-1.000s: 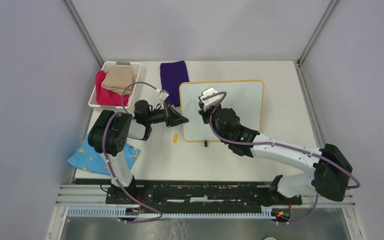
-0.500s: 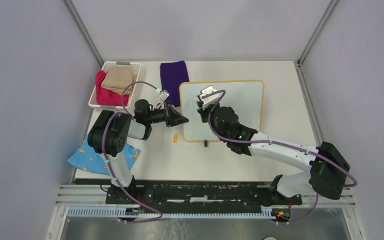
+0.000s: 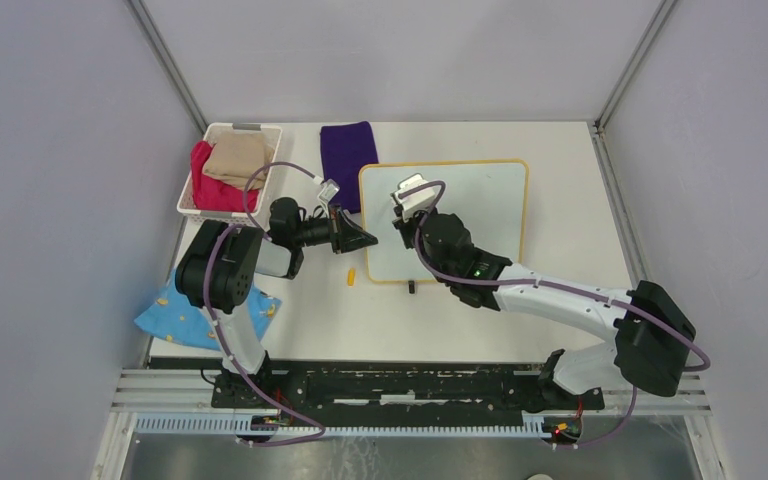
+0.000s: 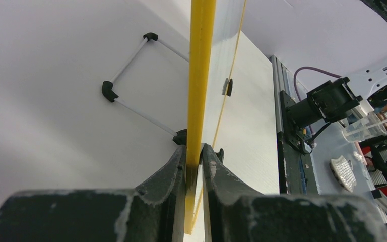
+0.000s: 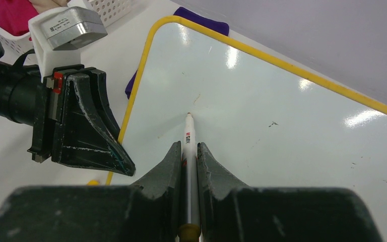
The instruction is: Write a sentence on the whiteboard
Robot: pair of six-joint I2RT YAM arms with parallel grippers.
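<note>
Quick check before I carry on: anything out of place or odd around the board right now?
Minor things only. A small yellow cap lies loose on the table beside the whiteboard's near-left corner, and a blue cloth appears to overhang the table's near-left edge. The board bears only tiny specks.

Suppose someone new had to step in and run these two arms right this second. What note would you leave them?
Left arm: jaws shut on the yellow left edge of the whiteboard, holding it.
Right arm: jaws shut on the marker, its tip pointing at the board's upper left area; contact is unclear.
Done: board gripped, marker in position. Only tiny specks on the board, no words.
Left: write the whole sentence.
</note>
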